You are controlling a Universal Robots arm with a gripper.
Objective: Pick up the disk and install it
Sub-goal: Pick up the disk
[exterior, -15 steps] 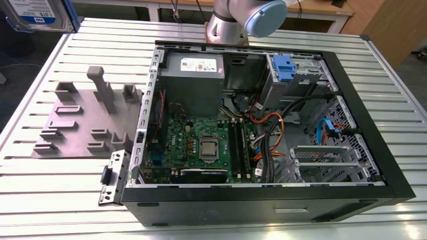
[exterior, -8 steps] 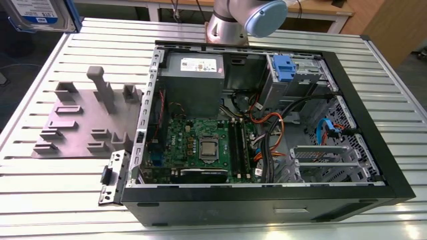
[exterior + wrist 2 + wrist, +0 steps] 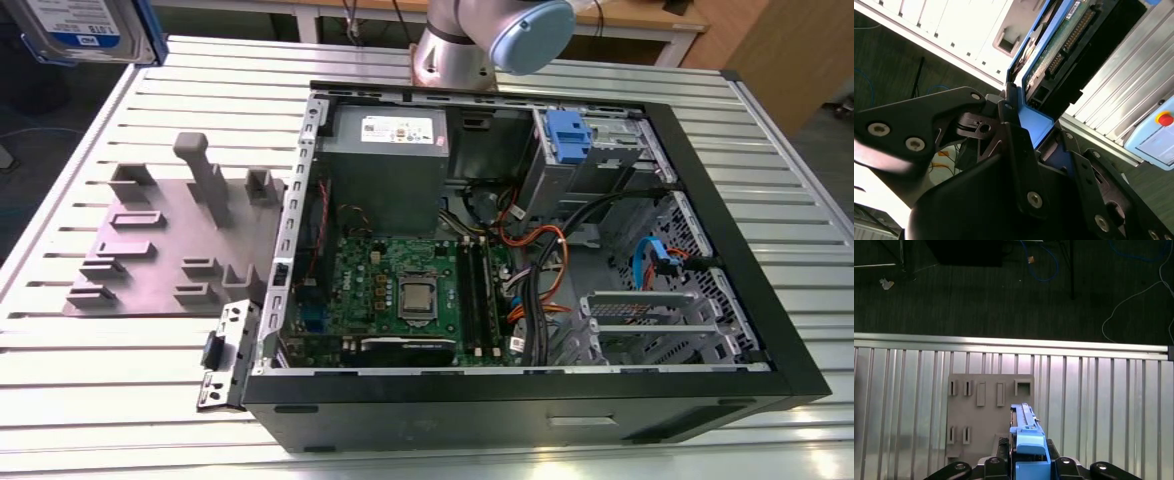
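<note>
The black metal fingers (image 3: 1016,145) of the gripper (image 3: 1040,131) are closed on one end of the disk (image 3: 1064,40), a flat silver-grey hard drive framed in a blue plastic carrier. Its green circuit board and connector pins lie bare on one face in the second wrist view. In the first wrist view the gripper (image 3: 1026,467) holds the disk (image 3: 1026,432) edge-on above a grey slotted fixture plate (image 3: 989,410). In the exterior view the disk (image 3: 78,30) hangs at the upper left corner, well apart from the open black computer case (image 3: 743,250). I judge it dense and rigid, heavy for its size, and fragile to knocks. The carrier is smooth plastic that may flex or slip, so a hold across its end, clear of board and pins, looks soundest, though gripping one end leaves the long body free to swing. There is wide room over the slatted aluminium table (image 3: 134,400) and the plate. Inside the case it is tight: the grey box-shaped power supply (image 3: 387,150), the orange and black cables (image 3: 534,250) and the sheet-metal drive cage (image 3: 641,320) crowd the space, and the case's raised rim looks like an edge to catch on.
</note>
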